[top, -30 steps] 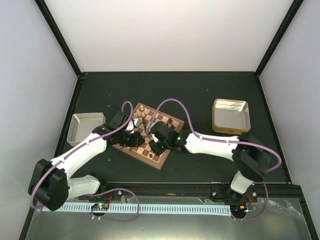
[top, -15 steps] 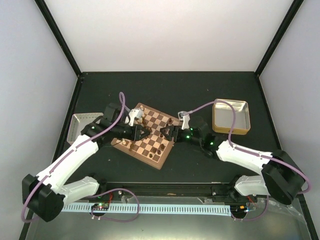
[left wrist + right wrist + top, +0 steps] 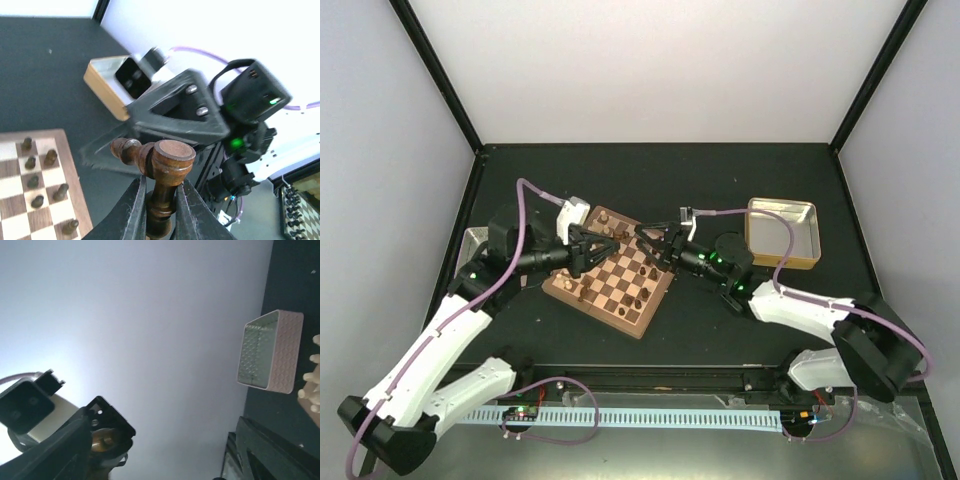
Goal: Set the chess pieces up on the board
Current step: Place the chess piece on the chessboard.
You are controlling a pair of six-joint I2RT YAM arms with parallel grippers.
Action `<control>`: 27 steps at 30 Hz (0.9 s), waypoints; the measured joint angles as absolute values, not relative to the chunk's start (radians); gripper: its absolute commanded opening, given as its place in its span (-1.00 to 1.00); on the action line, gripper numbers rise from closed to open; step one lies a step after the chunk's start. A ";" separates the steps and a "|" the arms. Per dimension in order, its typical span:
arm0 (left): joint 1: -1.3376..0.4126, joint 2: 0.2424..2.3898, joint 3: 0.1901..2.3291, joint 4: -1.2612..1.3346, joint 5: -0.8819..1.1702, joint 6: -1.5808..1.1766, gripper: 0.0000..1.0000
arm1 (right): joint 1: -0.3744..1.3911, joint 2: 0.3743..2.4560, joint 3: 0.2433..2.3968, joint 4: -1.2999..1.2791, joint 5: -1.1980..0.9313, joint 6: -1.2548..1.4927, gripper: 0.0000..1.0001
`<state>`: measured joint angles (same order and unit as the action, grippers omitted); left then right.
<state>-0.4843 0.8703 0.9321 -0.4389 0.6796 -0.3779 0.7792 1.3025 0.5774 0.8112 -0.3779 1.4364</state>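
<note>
Left gripper: narrow, clamped on a dark brown turned-wood chessman that lies tilted between the fingers, up over the far left part of the square checkered wooden board.

Right gripper: fingers spread wide with nothing between them, over the board's far right part. It faces the left gripper, near but apart.

Small dark brown chessmen stand on squares near the board's right edge. Pale cream chessmen stand near the silvery perforated tray, which is left of the board. A gold-coloured metal tray sits to the right, well apart.
</note>
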 measured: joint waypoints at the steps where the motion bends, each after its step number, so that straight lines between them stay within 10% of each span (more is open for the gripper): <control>1: -0.484 0.860 0.932 -0.421 0.680 -0.378 -0.92 | 0.780 1.320 0.579 0.842 -0.386 1.478 0.49; 27: -0.484 0.852 0.932 -0.321 0.681 -0.385 -0.92 | 0.809 1.435 0.663 1.142 -0.454 1.835 0.32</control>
<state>-0.4843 0.8520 0.9321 -0.3206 0.6811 -0.3851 0.8085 1.4349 0.6628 1.1423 -0.4538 1.8355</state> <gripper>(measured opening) 0.139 0.678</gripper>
